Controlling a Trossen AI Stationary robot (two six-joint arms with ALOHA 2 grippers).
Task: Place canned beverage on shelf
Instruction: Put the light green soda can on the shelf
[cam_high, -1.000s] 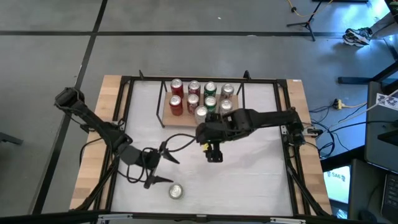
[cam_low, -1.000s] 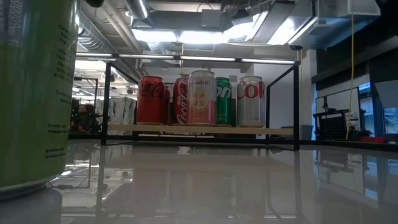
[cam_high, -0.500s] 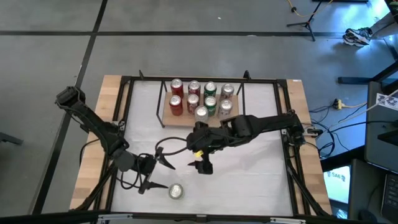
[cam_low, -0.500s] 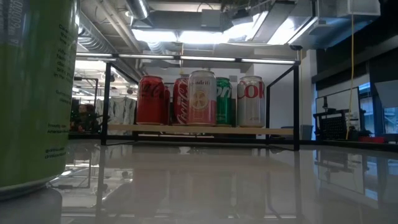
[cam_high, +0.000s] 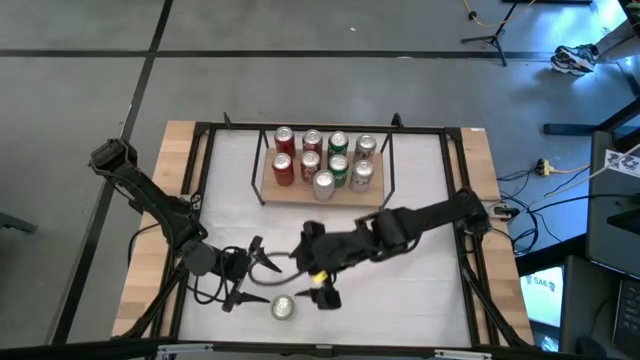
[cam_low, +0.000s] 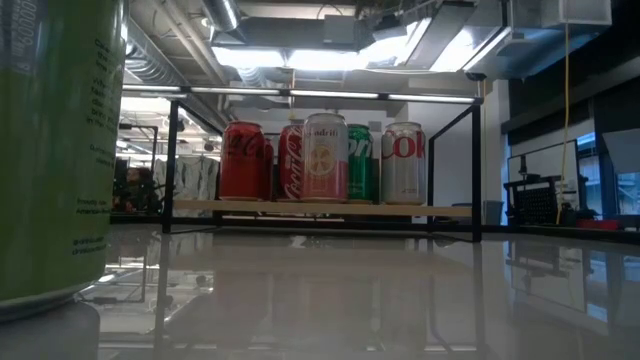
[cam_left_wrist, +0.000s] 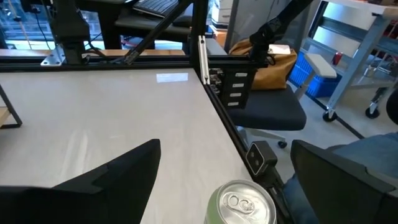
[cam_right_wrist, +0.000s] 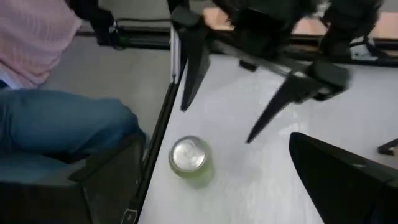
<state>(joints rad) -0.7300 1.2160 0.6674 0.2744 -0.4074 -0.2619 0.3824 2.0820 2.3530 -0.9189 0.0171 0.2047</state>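
A green can (cam_high: 283, 307) stands upright on the white table near its front edge; it fills the left of the low view (cam_low: 55, 150). The shelf (cam_high: 322, 188), a wooden board in a black wire frame at the table's far middle, carries several cans (cam_low: 322, 158). My left gripper (cam_high: 268, 282) is open just left of the green can, which shows ahead between its fingers (cam_left_wrist: 241, 202) and is not touched. My right gripper (cam_high: 325, 293) hovers open a little to the can's right, looking down on the can (cam_right_wrist: 191, 160).
A black frame (cam_high: 300, 128) runs around the table. Wooden strips (cam_high: 150, 230) line its sides. A seated person's legs (cam_right_wrist: 56, 127) are just off the near edge. Bare white tabletop (cam_high: 400, 290) lies between the shelf and the front edge.
My right gripper has swung from beside the shelf toward the table's near edge and left, closing on the green can, and has tipped up toward level. My left gripper has shifted slightly toward the near edge. Both stay open; the can has not moved.
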